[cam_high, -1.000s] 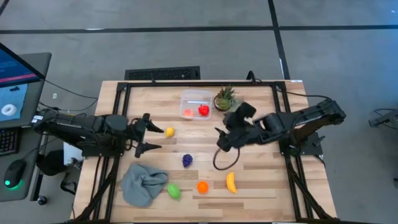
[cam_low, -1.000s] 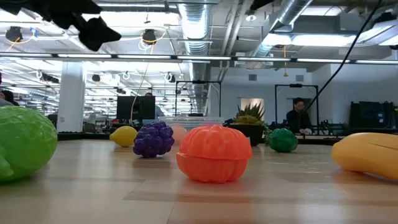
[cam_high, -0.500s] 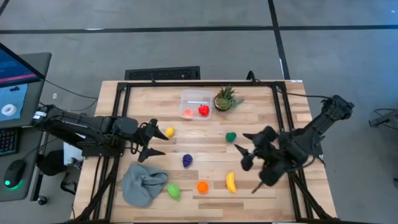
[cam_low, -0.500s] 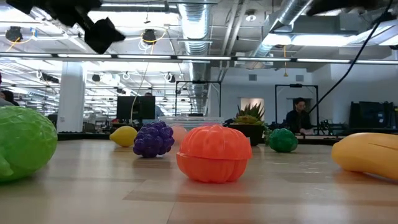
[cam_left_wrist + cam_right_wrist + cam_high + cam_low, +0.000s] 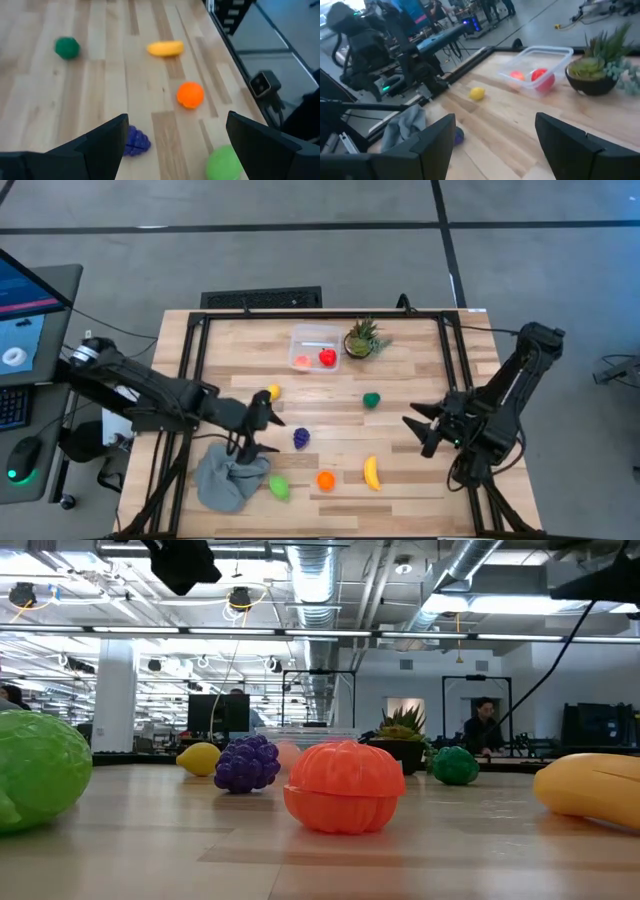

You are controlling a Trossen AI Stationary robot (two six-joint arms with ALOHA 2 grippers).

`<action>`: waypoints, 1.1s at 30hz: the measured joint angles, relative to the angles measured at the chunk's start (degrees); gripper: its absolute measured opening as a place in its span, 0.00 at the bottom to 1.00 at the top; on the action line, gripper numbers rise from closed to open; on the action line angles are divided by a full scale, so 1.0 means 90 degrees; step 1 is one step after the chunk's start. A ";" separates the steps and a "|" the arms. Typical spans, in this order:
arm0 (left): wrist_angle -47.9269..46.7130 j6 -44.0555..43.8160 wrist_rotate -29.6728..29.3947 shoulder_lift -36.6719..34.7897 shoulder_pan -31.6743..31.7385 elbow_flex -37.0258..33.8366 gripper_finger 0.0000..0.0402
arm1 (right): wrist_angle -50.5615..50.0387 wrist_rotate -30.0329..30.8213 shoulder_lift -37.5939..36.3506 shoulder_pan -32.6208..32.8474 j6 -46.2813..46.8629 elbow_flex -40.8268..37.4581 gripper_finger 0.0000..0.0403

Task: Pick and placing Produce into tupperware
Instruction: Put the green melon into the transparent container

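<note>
Seen from above, the tupperware (image 5: 314, 347) sits at twelve o'clock on the desk (image 5: 420, 380); our left end effector (image 5: 258, 434) hangs wide just left of the grapes (image 5: 301, 437), the right end effector (image 5: 423, 432), empty, spread at three o'clock. From the left wrist, we judge the grapes (image 5: 136, 141) light, stiff, knobbly: pinch across the middle.

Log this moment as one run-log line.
left pincer: open, left of purple grapes | right pincer: open, empty, right of banana | tupperware: holds two red pieces | loose: lemon, orange
</note>
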 joint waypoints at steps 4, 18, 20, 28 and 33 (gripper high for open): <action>-0.0021 -0.0247 0.0023 0.0353 -0.0261 0.0026 0.80 | 0.0092 -0.0014 0.0070 0.0203 0.0316 -0.0166 0.73; 0.0154 -0.0626 -0.0638 0.0568 -0.1128 0.0223 0.79 | 0.0361 -0.0067 0.0023 0.0460 0.0440 -0.0308 0.73; 0.0105 -0.0627 -0.0774 0.0561 -0.1160 0.0273 0.78 | 0.0534 -0.0100 -0.0014 0.0369 -0.0129 -0.0214 0.73; -0.0116 -0.0756 -0.0771 0.0563 -0.1158 0.0452 0.77 | 0.2008 -0.1407 -0.0460 -0.0363 -0.3972 0.0141 0.73; -0.0339 -0.0748 -0.0757 0.0561 -0.1158 0.0590 0.77 | 0.3512 -0.3166 -0.0685 -0.1321 -0.6612 0.0134 0.73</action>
